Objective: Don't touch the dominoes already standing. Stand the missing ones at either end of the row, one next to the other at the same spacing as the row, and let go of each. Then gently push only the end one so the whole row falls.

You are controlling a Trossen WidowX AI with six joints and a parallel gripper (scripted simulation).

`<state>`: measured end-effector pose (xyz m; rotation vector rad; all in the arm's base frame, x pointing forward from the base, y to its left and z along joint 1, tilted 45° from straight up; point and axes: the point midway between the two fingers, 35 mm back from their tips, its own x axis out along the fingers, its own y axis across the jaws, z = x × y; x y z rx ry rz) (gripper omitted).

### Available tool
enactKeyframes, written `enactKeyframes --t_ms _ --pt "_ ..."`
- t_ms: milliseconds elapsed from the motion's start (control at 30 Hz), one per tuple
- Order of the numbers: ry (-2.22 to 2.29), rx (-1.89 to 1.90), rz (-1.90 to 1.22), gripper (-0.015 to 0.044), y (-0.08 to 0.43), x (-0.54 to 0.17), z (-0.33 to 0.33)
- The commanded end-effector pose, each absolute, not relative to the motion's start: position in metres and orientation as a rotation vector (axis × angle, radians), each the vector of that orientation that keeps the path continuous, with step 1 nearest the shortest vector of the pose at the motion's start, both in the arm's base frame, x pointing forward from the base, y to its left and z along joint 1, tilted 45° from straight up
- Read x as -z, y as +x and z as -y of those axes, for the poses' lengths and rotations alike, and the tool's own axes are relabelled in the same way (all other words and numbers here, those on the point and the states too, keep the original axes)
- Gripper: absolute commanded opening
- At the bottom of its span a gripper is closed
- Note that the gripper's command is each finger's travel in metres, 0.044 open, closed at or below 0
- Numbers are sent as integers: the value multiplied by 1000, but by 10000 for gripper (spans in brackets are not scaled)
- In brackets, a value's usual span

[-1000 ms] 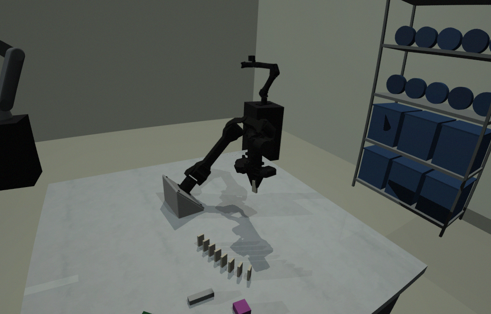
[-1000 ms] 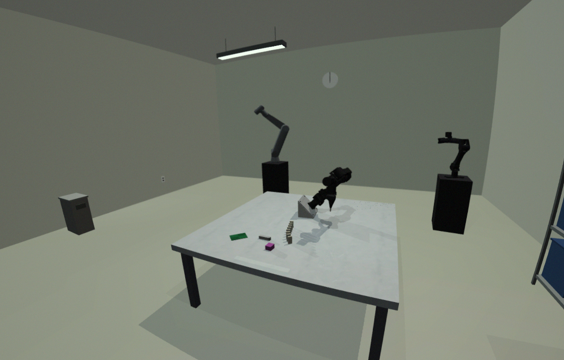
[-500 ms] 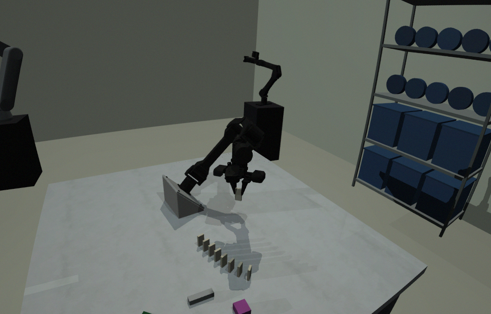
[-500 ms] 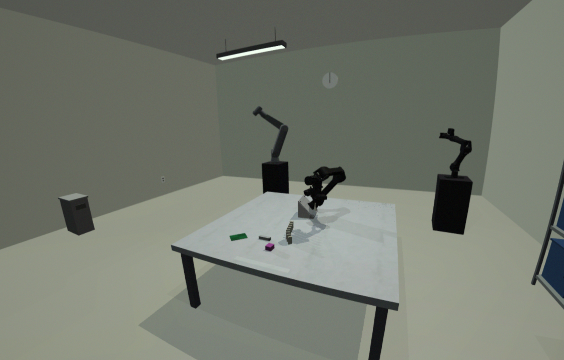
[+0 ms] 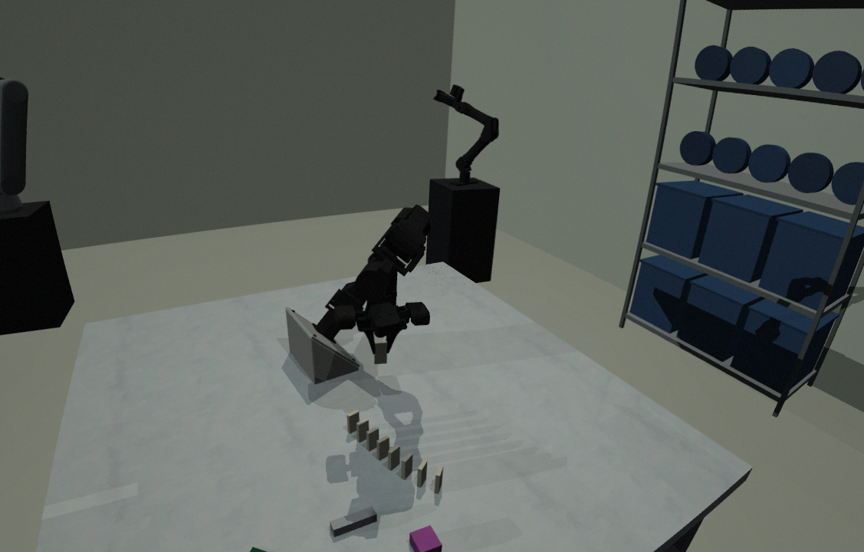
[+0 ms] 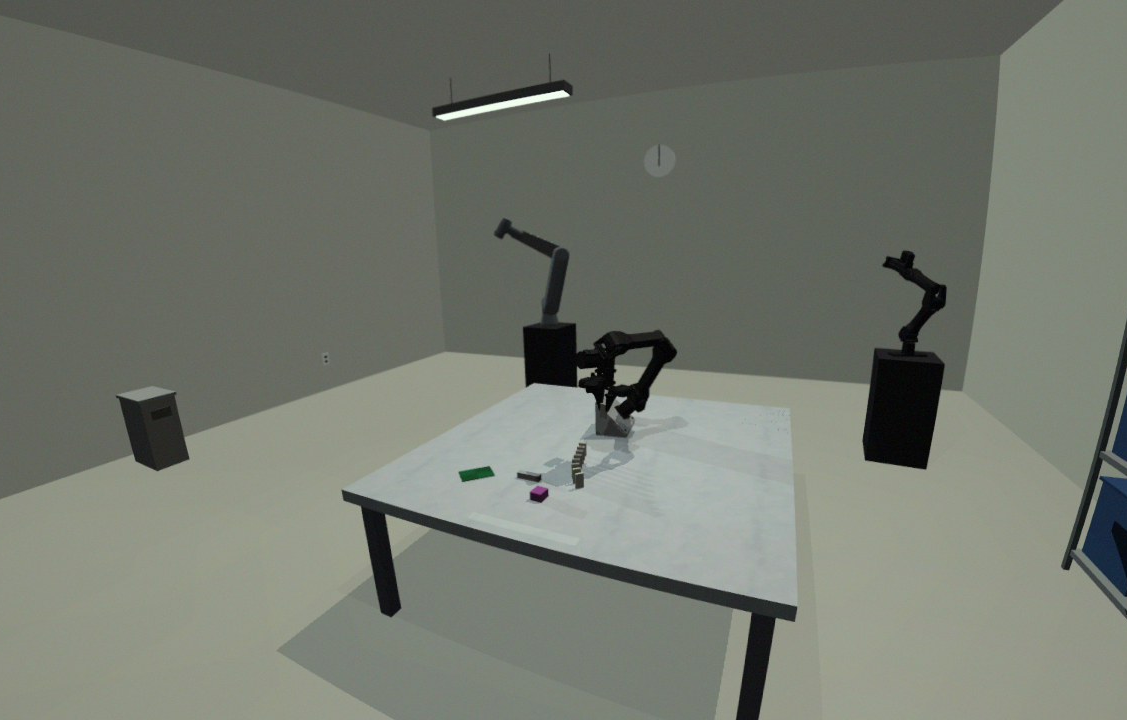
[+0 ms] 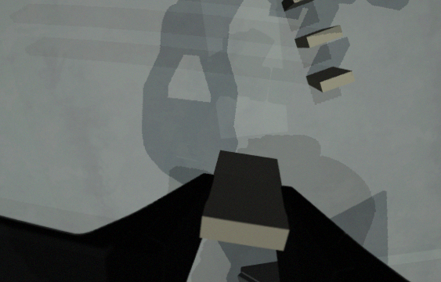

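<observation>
With the gripper [image 5: 380,343] [image 7: 245,190] pinching a domino [image 5: 380,353] [image 7: 245,196], I'd lower it dead upright just beyond the standing row's [image 5: 382,448] [image 6: 577,465] [image 7: 337,80] near-base end, matching its gaps.

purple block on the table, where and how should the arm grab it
Probably come straight down on the purple block, the pincer closing on two opposite upright sides: it looks boxy and flat-topped, with nothing on it. The pincer holds a domino, so that must be released first.
</observation>
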<state>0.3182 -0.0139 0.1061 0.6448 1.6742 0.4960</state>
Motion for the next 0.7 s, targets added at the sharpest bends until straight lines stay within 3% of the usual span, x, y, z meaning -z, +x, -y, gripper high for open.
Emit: enactKeyframes --t_ms 0,667 --pt "356 -849 -1542 107 315 -55 60" --pt "300 -920 -1504 107 313 -32 58"
